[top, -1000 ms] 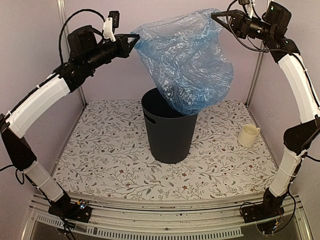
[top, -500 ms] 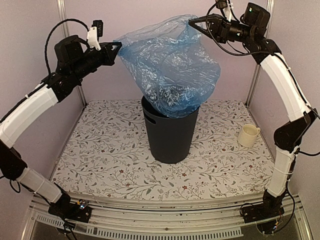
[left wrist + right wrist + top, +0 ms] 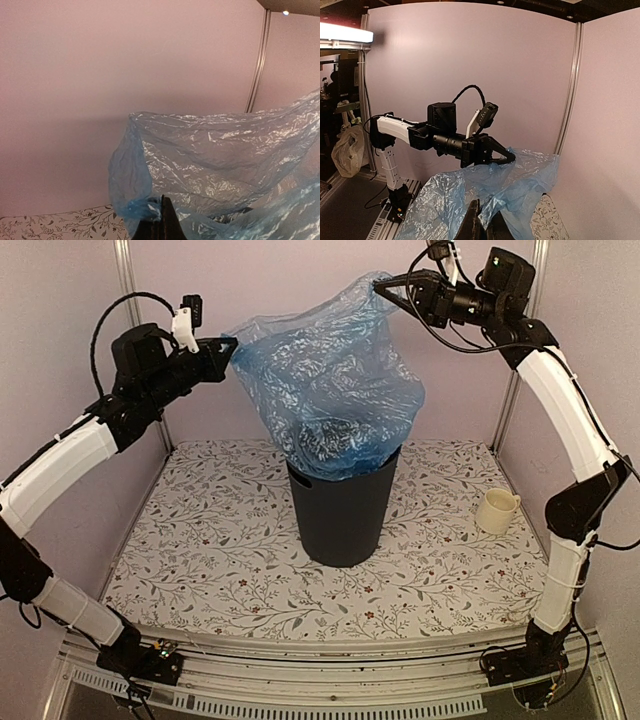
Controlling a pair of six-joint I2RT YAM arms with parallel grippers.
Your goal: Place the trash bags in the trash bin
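The left arm (image 3: 70,455) and right arm (image 3: 570,405) pair white tubular links with black joint housings and looping black cables (image 3: 469,87), and the left gripper (image 3: 233,343) and right gripper (image 3: 378,282) are black tapering wedges, the left backed by a white camera bracket (image 3: 186,322).

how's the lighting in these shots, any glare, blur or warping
Top external view: even light, sharp, small glints on the crinkled trash bag. Left wrist view: dimmer with a pinkish cast, sheen on the bag, a lamp spot in the top right corner. Right wrist view: a light strip blows out at upper left, and the corner post looks bowed, likely wide-lens distortion.
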